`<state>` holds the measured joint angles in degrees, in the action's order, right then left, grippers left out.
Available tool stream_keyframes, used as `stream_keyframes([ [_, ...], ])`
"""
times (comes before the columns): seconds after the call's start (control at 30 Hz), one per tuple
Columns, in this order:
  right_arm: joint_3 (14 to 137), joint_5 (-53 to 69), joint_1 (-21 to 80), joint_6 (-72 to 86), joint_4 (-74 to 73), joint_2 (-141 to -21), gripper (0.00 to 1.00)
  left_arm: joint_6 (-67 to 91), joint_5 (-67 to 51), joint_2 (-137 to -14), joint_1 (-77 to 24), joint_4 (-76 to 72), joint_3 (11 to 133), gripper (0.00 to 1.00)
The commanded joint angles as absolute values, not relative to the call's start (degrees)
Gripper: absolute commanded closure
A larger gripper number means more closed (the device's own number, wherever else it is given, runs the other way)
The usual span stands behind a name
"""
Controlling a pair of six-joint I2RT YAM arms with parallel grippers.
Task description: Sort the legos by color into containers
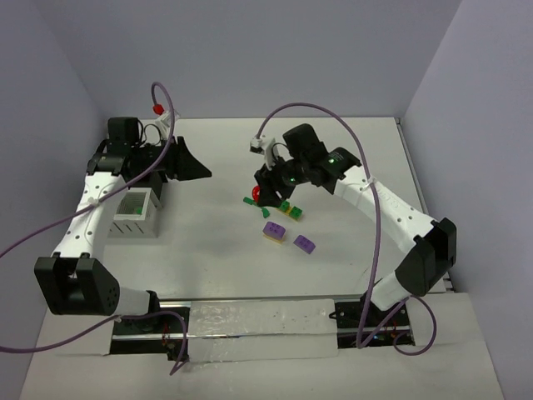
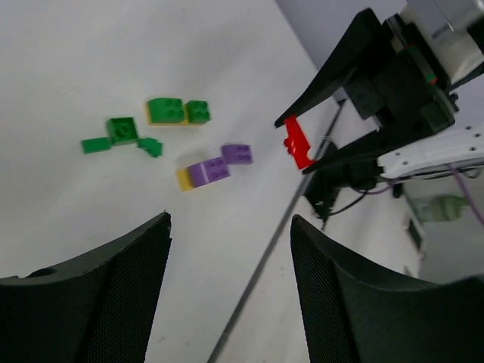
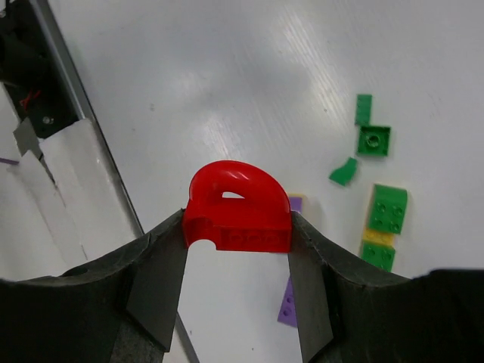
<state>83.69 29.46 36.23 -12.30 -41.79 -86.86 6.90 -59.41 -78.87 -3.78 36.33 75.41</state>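
Note:
My right gripper (image 3: pixel 238 219) is shut on the red half-round lego (image 3: pixel 238 208) and holds it above the table, over the loose legos (image 1: pixel 256 194). It shows edge-on in the left wrist view (image 2: pixel 297 142). Below lie green legos (image 1: pixel 291 209), a purple-on-yellow stack (image 1: pixel 273 231) and a single purple lego (image 1: pixel 304 243). My left gripper (image 1: pixel 196 169) is open and empty, up in the air right of the white slatted box (image 1: pixel 136 213). In its own view (image 2: pixel 231 219) it looks across at the legos. The black tray is partly hidden by my left arm.
The green legos (image 3: pixel 373 141) and a green-on-yellow stack (image 3: pixel 387 208) lie right of the held piece. A metal rail with a shiny strip (image 1: pixel 258 321) runs along the near edge. Purple cables loop over both arms. Walls close in the back and sides.

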Motion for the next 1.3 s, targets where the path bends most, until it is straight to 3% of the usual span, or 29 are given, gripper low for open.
stream_keyframes([
  [0.0, 88.62, 30.05, 40.47, -12.66, -38.44, -87.55, 0.66, 16.32, -68.02, -79.53, -5.04, 28.98, 72.23, 0.28],
  [0.6, 97.38, 20.83, 50.27, -14.1, -40.6, -93.68, 0.66, 29.53, -75.5, -76.82, -11.62, 14.55, 61.44, 0.28],
  [0.9, 99.06, 19.48, 51.4, -14.79, -41.27, -94.6, 0.66, 29.96, -75.5, -77.36, -13.65, 13.66, 60.79, 0.39],
  [1.07, 100.26, 19.78, 52.17, -14.77, -41.83, -95.1, 0.66, 29.73, -75.24, -77.87, -13.8, 13.95, 61.15, 0.51],
  [1.2, 100.28, 19.27, 52.38, -14.61, -41.64, -94.83, 0.64, 28.92, -75.06, -77.82, -13.8, 14.63, 61.3, 0.72],
  [1.27, 100.28, 18.9, 52.38, -14.59, -41.81, -94.92, 0.6, 28.81, -75.23, -77.5, -13.8, 14.68, 61.04, 0.87],
])
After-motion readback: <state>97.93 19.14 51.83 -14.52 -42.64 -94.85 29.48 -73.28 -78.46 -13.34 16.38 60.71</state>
